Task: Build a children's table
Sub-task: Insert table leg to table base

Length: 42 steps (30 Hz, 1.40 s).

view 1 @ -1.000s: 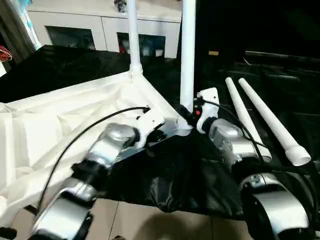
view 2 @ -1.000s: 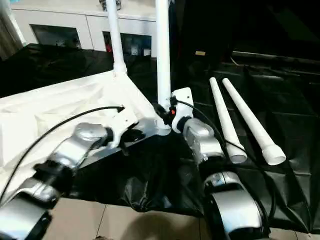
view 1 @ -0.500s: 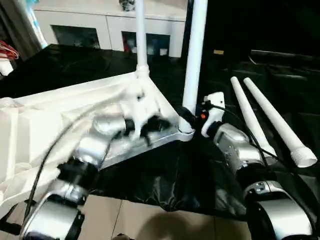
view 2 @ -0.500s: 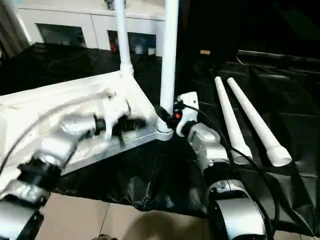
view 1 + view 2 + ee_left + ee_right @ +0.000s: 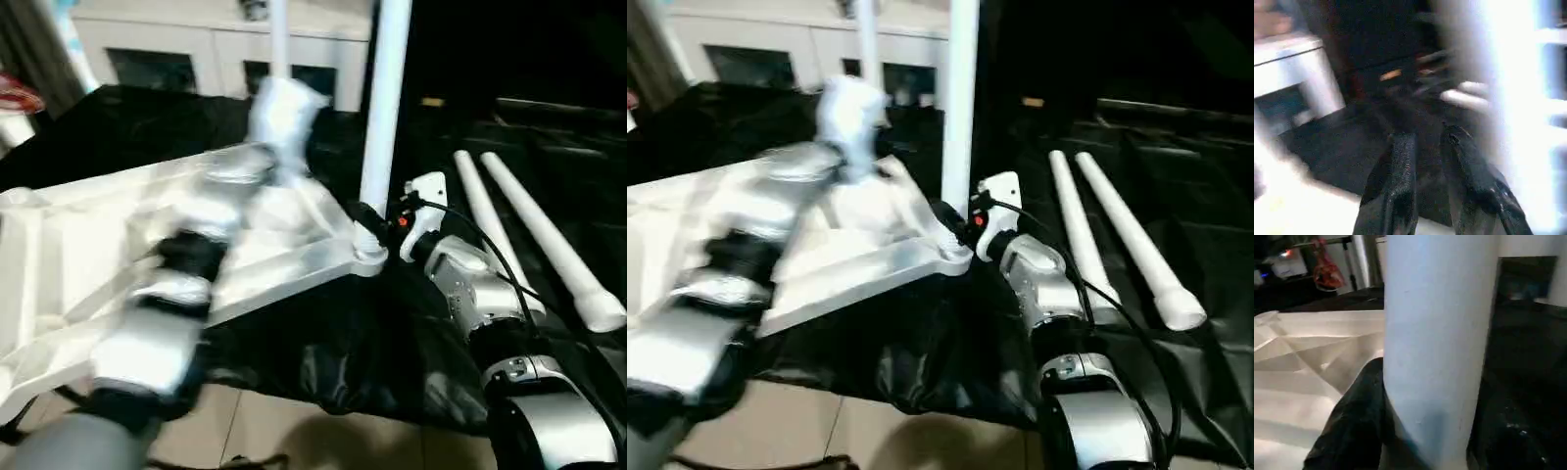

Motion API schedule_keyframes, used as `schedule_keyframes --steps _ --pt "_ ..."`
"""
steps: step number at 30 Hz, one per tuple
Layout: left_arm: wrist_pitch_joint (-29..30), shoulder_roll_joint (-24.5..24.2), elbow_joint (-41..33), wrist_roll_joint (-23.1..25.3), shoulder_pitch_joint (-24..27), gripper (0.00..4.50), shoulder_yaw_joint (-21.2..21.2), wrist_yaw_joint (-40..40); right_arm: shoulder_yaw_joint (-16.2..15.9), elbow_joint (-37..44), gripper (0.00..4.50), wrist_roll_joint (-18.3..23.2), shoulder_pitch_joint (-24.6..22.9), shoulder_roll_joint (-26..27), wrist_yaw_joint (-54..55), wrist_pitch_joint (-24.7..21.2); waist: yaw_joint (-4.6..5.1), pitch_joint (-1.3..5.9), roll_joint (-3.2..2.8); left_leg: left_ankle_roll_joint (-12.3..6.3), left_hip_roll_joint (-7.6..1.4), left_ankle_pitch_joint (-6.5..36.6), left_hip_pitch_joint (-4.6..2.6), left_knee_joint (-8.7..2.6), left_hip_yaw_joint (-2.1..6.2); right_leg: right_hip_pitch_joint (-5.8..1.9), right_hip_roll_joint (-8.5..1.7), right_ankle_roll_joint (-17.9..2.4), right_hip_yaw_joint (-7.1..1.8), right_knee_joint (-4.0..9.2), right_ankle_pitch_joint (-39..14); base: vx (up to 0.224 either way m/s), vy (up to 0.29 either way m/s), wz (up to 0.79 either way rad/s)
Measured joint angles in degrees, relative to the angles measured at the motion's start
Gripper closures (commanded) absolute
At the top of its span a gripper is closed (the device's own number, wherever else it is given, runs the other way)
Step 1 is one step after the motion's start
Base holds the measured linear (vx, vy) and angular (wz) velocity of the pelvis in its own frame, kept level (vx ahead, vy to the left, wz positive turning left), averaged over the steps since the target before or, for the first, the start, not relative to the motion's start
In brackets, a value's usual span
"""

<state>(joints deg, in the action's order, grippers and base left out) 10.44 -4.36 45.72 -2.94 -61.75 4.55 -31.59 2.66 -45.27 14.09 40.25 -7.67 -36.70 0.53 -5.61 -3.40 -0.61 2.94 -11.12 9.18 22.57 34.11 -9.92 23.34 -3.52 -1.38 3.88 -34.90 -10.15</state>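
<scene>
**Worktop in black cloth, tabletop upside down on it**

Cloth, black and creased, drapes the whole worktop and hangs over its near edge toward a pale tiled floor. Behind the worktop stands a white cabinet with dark glass doors; the room to the right of it is dark.

The tabletop lies ribbed side up on the worktop's left half, its near corner reaching the cloth's front edge. Two legs stand upright in its corner sockets: a near leg at the front right corner and a far leg at the corner behind it. Two loose legs lie side by side on the cloth to the right, well apart from the tabletop, thick ends toward the robot.

The right pincer is closed round the near leg just above its socket; in the right wrist view one black finger presses the white tube.

The left pincer is raised above the tabletop near the far leg, blurred. In the left wrist view its two fingers stand slightly apart with nothing between them
</scene>
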Motion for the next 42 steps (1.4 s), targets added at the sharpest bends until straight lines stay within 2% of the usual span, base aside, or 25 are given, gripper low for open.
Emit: schedule_keyframes --steps 5,8,12,20,23,24,26,28,30,36,42 --pt "-0.1 2.3 -0.7 -1.2 -1.5 3.47 0.8 -3.2 0.4 1.5 2.62 0.0 -0.2 -0.9 -0.2 0.1 0.44 -0.04 -0.10 0.02 -0.01 0.0 -0.13 0.01 -0.01 0.01 0.01 0.0 -0.01 -0.09 0.0 0.000 0.000 0.00" --pt "0.5 4.7 -5.3 -3.8 -0.5 3.47 0.8 -5.6 1.3 2.3 2.62 0.2 -0.3 -1.4 -0.2 0.7 0.33 -0.10 -0.21 0.16 -0.01 0.1 -0.13 0.02 -0.01 0.00 0.00 0.0 -0.01 -0.12 0.0 0.000 0.000 0.00" --pt "0.5 4.9 -6.6 -5.4 -0.4 3.47 0.0 -7.5 1.4 2.4 2.62 0.1 -0.3 -1.7 -0.2 1.3 0.65 -0.10 -0.36 0.16 -0.01 0.1 -0.22 0.02 -0.01 -0.04 0.02 0.0 -0.02 -0.14 0.0 0.000 0.000 0.00" --pt "-0.1 3.4 -7.0 -5.9 0.2 3.47 -0.9 -8.9 0.9 2.4 2.62 -0.5 -0.3 -1.4 -0.1 0.0 0.51 -0.31 -0.70 0.01 -0.01 0.0 -0.17 0.01 -0.01 -0.04 0.01 0.0 0.00 -0.10 0.0 0.000 0.000 0.00" --pt "-1.4 0.6 -8.8 -4.7 2.3 3.47 -0.4 -8.3 0.1 2.4 2.62 -1.1 -0.3 -1.2 -0.1 -0.1 0.72 -0.32 -0.72 0.01 -0.02 0.0 -0.19 0.01 -0.01 -0.04 0.02 0.0 -0.02 -0.10 0.0 0.000 0.000 0.00" --pt "-2.2 -1.4 -9.3 -3.6 3.4 3.20 0.0 -8.2 -0.1 2.4 2.62 -1.3 -0.3 -1.2 0.1 -0.2 0.90 -0.34 -0.76 0.04 -0.03 0.0 -0.22 0.01 -0.01 -0.04 0.03 0.0 -0.01 -0.13 0.0 0.000 0.000 0.00" --pt "-2.5 -4.6 -9.3 -1.7 5.7 3.13 0.4 -8.3 0.0 2.4 2.62 -1.4 -0.3 -1.5 0.5 -0.2 0.98 -0.34 -0.78 0.17 -0.04 0.1 -0.26 0.00 -0.01 -0.04 0.04 0.0 -0.02 -0.16 0.0 0.000 0.000 0.00" --pt "-1.8 -6.9 -9.0 -0.1 8.6 3.09 1.2 -9.3 0.2 2.4 2.62 -1.4 -0.3 -2.1 1.2 -0.4 0.80 -0.34 -0.78 0.20 -0.05 0.0 -0.24 0.00 -0.01 -0.05 0.04 0.0 -0.02 -0.15 0.0 0.000 0.000 0.00" --pt "-0.5 -7.9 -9.1 1.2 12.1 2.85 3.0 -10.2 0.2 2.4 2.62 -1.5 -0.3 -2.2 1.4 -0.5 0.53 -0.34 -0.77 0.21 -0.03 0.1 -0.19 0.00 -0.01 -0.06 0.02 0.0 -0.03 -0.09 0.0 0.000 0.000 0.00" --pt "3.4 -7.4 -9.9 2.0 20.9 2.74 8.0 -14.3 0.2 2.4 2.62 -1.5 -0.4 -2.4 1.4 -1.5 0.43 -0.36 -0.76 0.19 0.00 0.1 -0.05 0.01 -0.02 0.00 0.00 0.0 -0.02 -0.07 0.0 0.000 0.000 0.00" --pt "4.1 -6.1 -11.7 2.1 22.0 2.74 10.0 -15.4 0.2 2.6 2.62 -1.5 -0.5 -2.6 1.3 -2.3 0.71 -0.35 -0.77 0.23 -0.02 0.0 -0.19 0.01 -0.01 -0.03 0.01 0.0 -0.04 -0.14 0.0 0.000 0.000 0.00"
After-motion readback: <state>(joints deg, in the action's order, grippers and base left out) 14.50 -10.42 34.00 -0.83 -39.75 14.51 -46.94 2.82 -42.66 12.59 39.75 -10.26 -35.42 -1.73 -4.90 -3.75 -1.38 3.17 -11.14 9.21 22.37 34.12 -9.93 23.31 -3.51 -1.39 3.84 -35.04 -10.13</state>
